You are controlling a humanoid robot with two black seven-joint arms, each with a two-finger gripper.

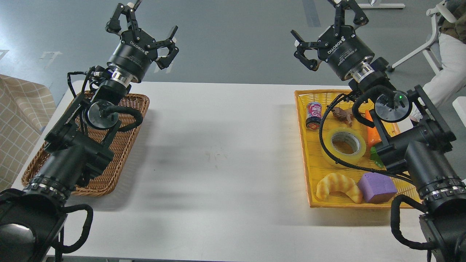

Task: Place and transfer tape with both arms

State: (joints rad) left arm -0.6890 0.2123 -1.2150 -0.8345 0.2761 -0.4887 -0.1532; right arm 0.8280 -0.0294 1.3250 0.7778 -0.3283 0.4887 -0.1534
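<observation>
The tape (343, 146), a thick yellowish translucent roll with a grey-white core, lies flat in the yellow tray (309, 160) at the right of the table. A black cable of my right arm crosses in front of it. My right gripper (329, 27) is open and empty, raised high beyond the tray's far edge. My left gripper (143, 31) is open and empty, raised above the far end of the brown wicker basket (109, 171) at the left.
In the yellow tray lie a golden croissant (338, 186), a purple block (376, 187), a small can (314, 115), a brown figure (341, 114), an orange carrot (373, 134). The white table (218, 153) spans between the trays. A person (449, 69) and chair stand at far right.
</observation>
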